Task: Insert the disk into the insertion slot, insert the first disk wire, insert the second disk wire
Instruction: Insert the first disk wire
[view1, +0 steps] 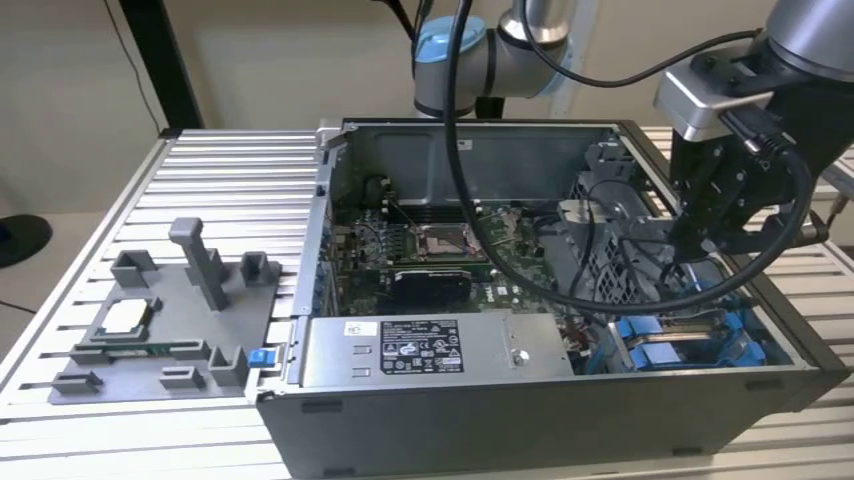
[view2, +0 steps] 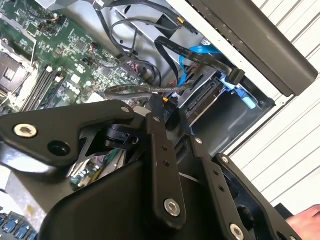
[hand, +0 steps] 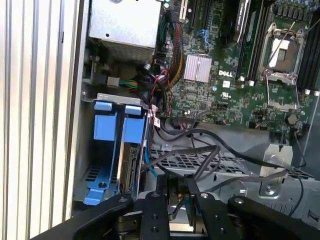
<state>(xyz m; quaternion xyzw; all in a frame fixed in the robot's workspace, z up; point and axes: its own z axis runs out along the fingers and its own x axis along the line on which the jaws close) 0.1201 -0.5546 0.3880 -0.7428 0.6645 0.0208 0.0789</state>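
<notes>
In the exterior view my gripper (view1: 689, 250) hangs inside the open computer case, over the perforated cage at the exterior view's right. The disk (hand: 132, 165) stands edge-on in its blue carrier (hand: 134, 131), seated in the insertion slot (hand: 87, 165) at the case's corner. The blue carriers (view1: 667, 345) also show in the exterior view, just below my gripper. In both wrist views my gripper (hand: 176, 187) (view2: 172, 117) is open and empty, and black leads loop over the cage. A blue flat cable (view2: 200, 52) lies by the bay.
The silver labelled power-supply box (view1: 414, 350) fills the case's near side, with the motherboard (view1: 427, 250) behind it. A grey fixture (view1: 174, 320) with upright posts sits on the slatted table at the exterior view's left. Loose cable bundles (hand: 162, 85) crowd the bay. Part of a hand (view2: 305, 217) shows outside the case.
</notes>
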